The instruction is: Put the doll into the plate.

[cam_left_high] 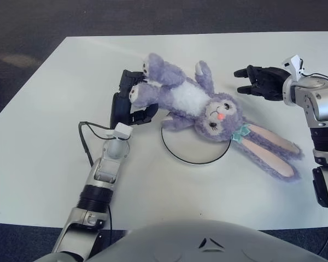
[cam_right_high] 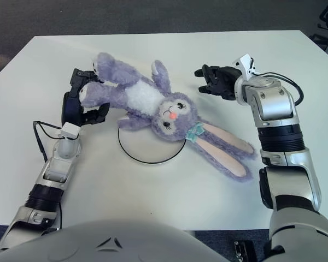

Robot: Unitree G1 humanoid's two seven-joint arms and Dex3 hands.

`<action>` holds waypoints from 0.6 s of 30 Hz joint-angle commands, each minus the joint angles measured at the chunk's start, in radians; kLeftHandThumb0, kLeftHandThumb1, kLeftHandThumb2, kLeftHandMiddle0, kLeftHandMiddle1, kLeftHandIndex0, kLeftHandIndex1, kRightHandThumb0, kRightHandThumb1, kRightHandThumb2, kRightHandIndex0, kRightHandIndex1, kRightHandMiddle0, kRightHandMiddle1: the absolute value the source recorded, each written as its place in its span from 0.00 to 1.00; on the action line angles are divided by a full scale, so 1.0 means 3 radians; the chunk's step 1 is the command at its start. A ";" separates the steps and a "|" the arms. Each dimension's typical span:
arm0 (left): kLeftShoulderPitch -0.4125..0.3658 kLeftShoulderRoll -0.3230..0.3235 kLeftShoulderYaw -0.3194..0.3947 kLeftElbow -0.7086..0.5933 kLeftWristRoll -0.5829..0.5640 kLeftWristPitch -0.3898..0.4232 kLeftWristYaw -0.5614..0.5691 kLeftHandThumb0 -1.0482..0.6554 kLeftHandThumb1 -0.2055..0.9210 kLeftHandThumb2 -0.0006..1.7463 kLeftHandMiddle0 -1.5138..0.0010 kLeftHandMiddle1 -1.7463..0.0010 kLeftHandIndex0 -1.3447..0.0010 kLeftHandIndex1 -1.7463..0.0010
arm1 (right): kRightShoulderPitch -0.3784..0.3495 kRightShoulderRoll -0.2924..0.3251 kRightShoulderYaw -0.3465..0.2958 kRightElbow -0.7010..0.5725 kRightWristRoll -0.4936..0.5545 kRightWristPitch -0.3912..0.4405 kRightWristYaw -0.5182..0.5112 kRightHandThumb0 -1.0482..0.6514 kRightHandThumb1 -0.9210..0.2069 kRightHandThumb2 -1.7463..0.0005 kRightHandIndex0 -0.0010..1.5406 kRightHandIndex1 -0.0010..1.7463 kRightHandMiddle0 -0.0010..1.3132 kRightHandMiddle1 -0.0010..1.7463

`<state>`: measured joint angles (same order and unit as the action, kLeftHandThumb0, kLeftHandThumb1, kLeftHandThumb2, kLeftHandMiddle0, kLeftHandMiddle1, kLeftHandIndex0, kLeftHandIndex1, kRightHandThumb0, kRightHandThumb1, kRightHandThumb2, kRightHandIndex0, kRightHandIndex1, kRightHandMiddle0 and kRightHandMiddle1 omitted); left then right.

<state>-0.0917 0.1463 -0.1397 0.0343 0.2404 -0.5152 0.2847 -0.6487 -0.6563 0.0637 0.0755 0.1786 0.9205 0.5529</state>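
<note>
A purple plush bunny doll [cam_left_high: 199, 103] with a white belly and long pink-lined ears lies across the table, its head over the far rim of a white plate [cam_left_high: 194, 150] with a dark rim. My left hand [cam_left_high: 132, 98] is partly open around the doll's leg at its left end. My right hand [cam_left_high: 259, 81] shows to the right of the doll, a little apart from it, fingers spread and empty. The doll's ears [cam_left_high: 273, 147] trail to the right past the plate.
The white table [cam_left_high: 44, 136] fills the view, with dark floor beyond its far edge. A black cable [cam_left_high: 87, 136] loops beside my left wrist.
</note>
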 commanded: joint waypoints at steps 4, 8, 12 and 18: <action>0.0181 -0.0249 -0.0019 0.0201 -0.0074 -0.0054 0.0015 0.11 0.99 0.19 1.00 0.67 1.00 0.76 | 0.0019 0.0018 -0.0086 -0.0064 0.0023 0.0040 -0.0006 0.14 0.00 0.48 0.09 0.25 0.00 0.30; 0.0170 -0.0308 0.0002 0.0240 -0.0072 -0.0110 0.0049 0.10 0.99 0.17 1.00 0.68 1.00 0.78 | 0.0046 0.0024 -0.0106 -0.0086 0.0024 0.0053 -0.0009 0.14 0.00 0.48 0.09 0.26 0.00 0.31; 0.0157 -0.0360 0.0019 0.0281 -0.0110 -0.0190 0.0057 0.12 0.99 0.16 1.00 0.65 1.00 0.75 | 0.0055 0.0018 -0.0101 -0.0096 0.0015 0.0058 0.0005 0.14 0.00 0.48 0.10 0.27 0.00 0.32; 0.0138 -0.0421 0.0054 0.0326 -0.0098 -0.0255 0.0092 0.15 0.99 0.17 1.00 0.52 1.00 0.63 | 0.0061 0.0003 -0.0081 -0.0101 0.0000 0.0052 0.0025 0.14 0.00 0.48 0.09 0.27 0.00 0.30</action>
<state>-0.1213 0.0750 -0.1195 0.0551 0.2101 -0.5810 0.2960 -0.6431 -0.6538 0.0405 0.0586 0.1790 0.9348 0.5549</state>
